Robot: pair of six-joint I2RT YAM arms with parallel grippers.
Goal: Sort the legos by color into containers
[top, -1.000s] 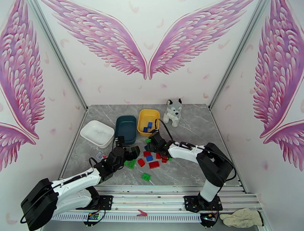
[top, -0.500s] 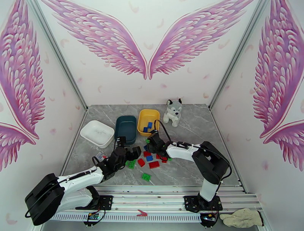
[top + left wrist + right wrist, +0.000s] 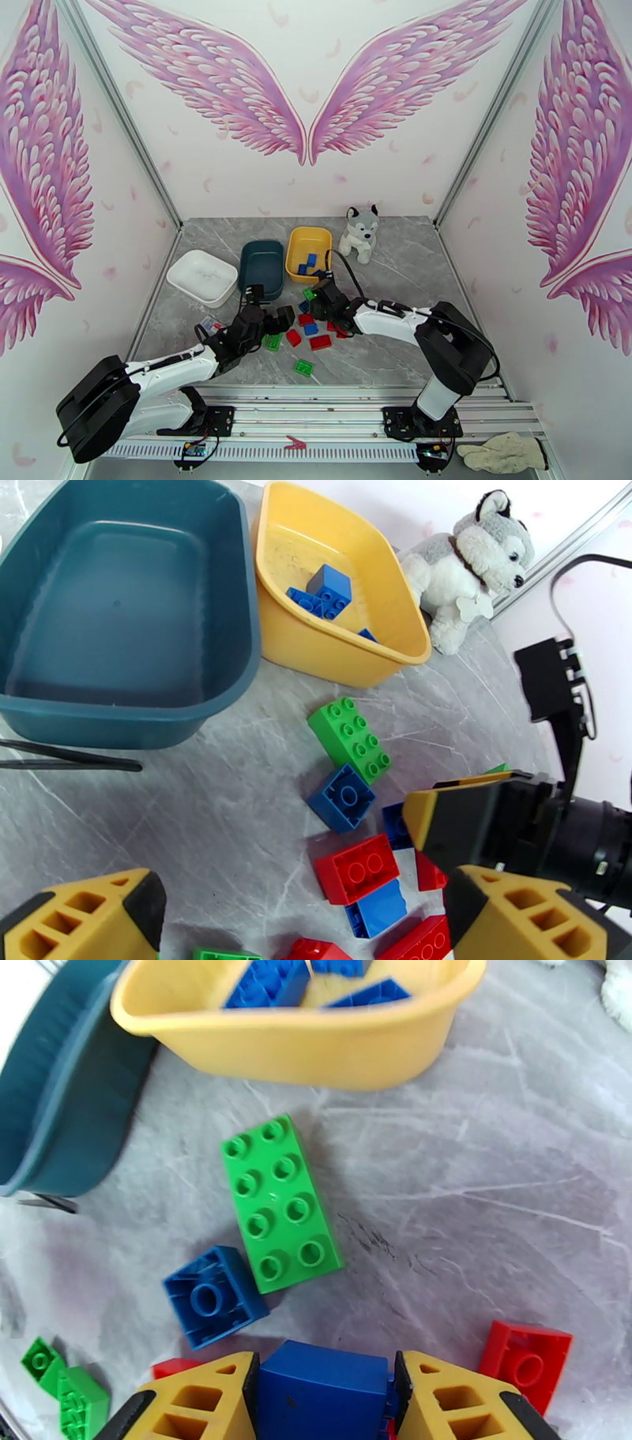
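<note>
one blue lego (image 3: 324,1394) pinched in right gripper (image 3: 324,1366) | left gripper (image 3: 300,898) spread wide

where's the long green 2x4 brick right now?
Right wrist view, left of centre: the long green brick lies flat just in front of the yellow tray, with an upturned blue brick at its near corner.

The left arm (image 3: 166,371) stretches low and forward from its base, and its left hand (image 3: 271,318) hangs with the 2 fingers spread wide. The right arm (image 3: 395,316) bends at the elbow and reaches low to the left. Its right hand (image 3: 320,300) points down with both fingers (image 3: 197,1402) against the sides of a blue brick (image 3: 324,1386).
</note>
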